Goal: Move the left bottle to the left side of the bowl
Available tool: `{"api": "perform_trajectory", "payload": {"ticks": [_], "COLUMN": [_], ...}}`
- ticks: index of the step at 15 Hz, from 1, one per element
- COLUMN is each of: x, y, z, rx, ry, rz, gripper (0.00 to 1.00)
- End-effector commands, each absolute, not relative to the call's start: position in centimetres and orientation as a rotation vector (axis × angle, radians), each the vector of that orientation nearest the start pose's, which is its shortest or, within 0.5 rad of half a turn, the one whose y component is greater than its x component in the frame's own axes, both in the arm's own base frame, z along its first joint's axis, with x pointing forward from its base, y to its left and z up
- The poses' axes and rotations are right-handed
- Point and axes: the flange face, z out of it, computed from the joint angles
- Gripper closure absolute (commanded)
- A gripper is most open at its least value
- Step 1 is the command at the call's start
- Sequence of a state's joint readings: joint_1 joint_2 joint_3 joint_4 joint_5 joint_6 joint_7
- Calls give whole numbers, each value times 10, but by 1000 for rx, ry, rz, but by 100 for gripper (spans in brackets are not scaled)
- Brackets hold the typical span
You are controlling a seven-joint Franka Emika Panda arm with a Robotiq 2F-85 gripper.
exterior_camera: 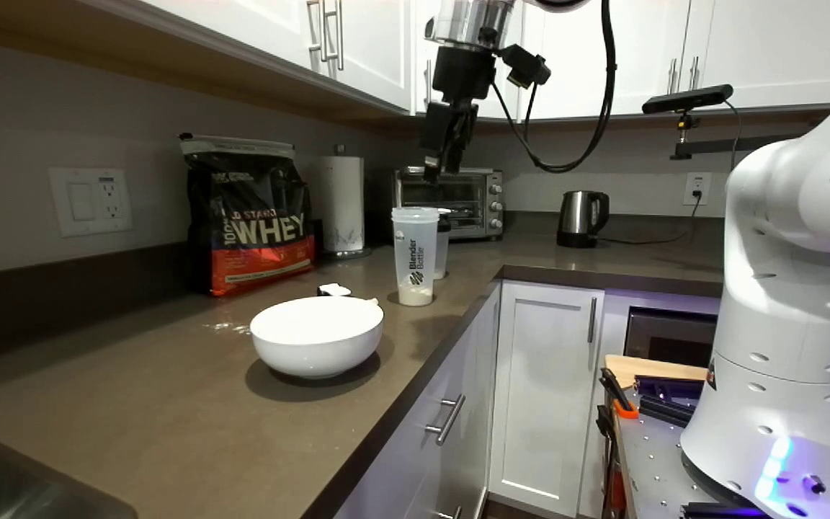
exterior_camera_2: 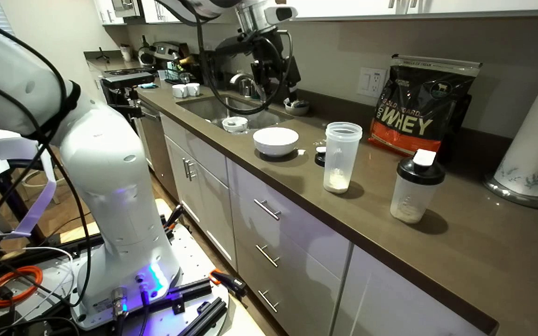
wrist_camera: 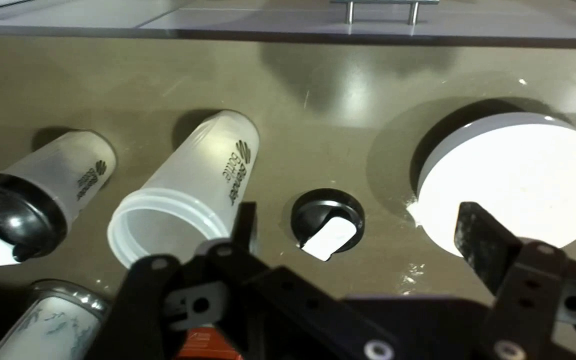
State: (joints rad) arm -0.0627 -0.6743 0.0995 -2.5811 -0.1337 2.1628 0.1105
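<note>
- Kitchen corner with white cabinets; smooth brown worktop carries the items, a metal sink set into it.
- Target: tall translucent plastic shaker bottle, lidless, dark printed logo, pale powder at its base. Stands upright, to the right of the wide, round, plain white bowl in both exterior views, and apart from it.
- Round black plastic lid with a white flip cap lies between those two, touching neither.
- Shorter translucent plastic bottle with a black lid stands on the target's other side; taken as the right-hand one, so not for moving.
- Claw: fingers wide apart, nothing held, raised above the worktop. One fingertip overlaps the bottle's rim in the wrist view; it is dark and slanted in the exterior views, so its exact line over the bottle is hard to judge.
- Progress: judged to be at the approach stage. No grasp, lift or transfer done.
- Left to do: align over the bottle, close on it, lift, carry past the bowl, set upright on its left (presumably the sink side), release.
</note>
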Motion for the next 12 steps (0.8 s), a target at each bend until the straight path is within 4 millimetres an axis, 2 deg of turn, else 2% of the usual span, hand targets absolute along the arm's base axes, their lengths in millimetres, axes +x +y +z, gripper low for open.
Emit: {"api": "perform_trajectory", "payload": {"ticks": [1,7,12], "x": [383,395,403], "y": [-16,-69,-105], "z": [515,532,532], "rx": [-3289,-3232,-3194], "ry": [200,409,544], "rz": [-437,-465,-448], "gripper": [0,0,0]}}
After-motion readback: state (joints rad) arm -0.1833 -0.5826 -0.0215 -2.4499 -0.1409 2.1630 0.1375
